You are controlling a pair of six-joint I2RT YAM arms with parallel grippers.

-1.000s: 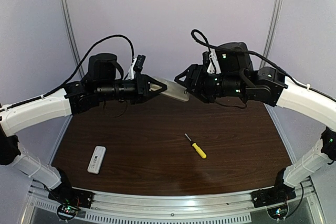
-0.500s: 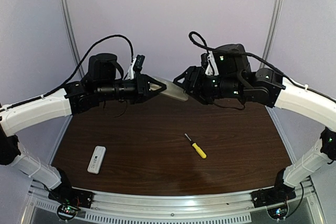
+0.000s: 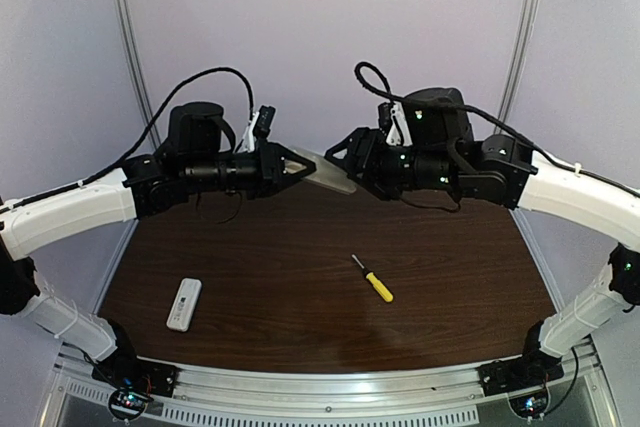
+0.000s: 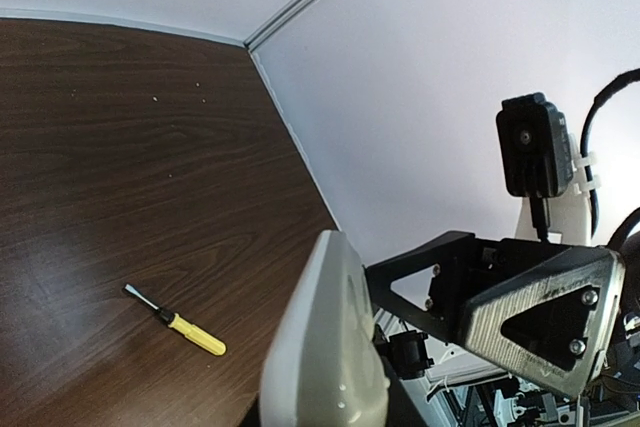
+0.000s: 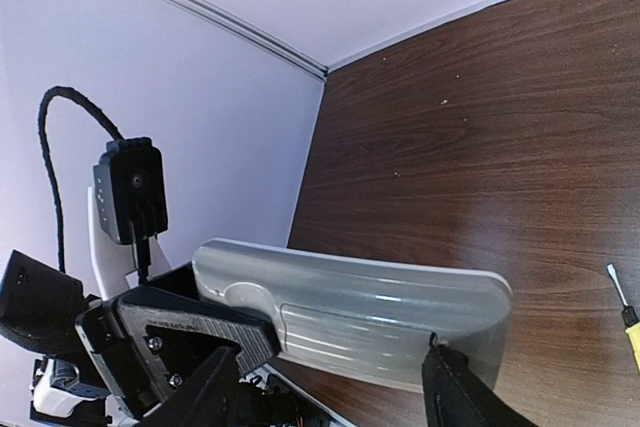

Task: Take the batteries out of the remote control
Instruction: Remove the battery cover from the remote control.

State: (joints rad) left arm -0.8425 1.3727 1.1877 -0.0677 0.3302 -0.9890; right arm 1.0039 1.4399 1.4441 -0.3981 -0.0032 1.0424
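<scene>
My left gripper (image 3: 298,164) is shut on one end of a long grey remote (image 3: 326,174) and holds it in the air above the back of the table. The remote's ribbed back with its closed cover shows in the right wrist view (image 5: 350,312) and edge-on in the left wrist view (image 4: 325,347). My right gripper (image 3: 342,154) is open at the remote's free end; one fingertip (image 5: 437,349) touches the back near the cover's end, the other sits apart at the lower left. No batteries are visible.
A yellow-handled screwdriver (image 3: 373,280) lies on the brown table (image 3: 450,267) right of centre; it also shows in the left wrist view (image 4: 180,322). A small white remote (image 3: 184,304) lies at the front left. Purple walls close in the back and sides.
My right gripper has moved left, closing in on the free end of the held remote. The left arm and the remote have stayed still.
</scene>
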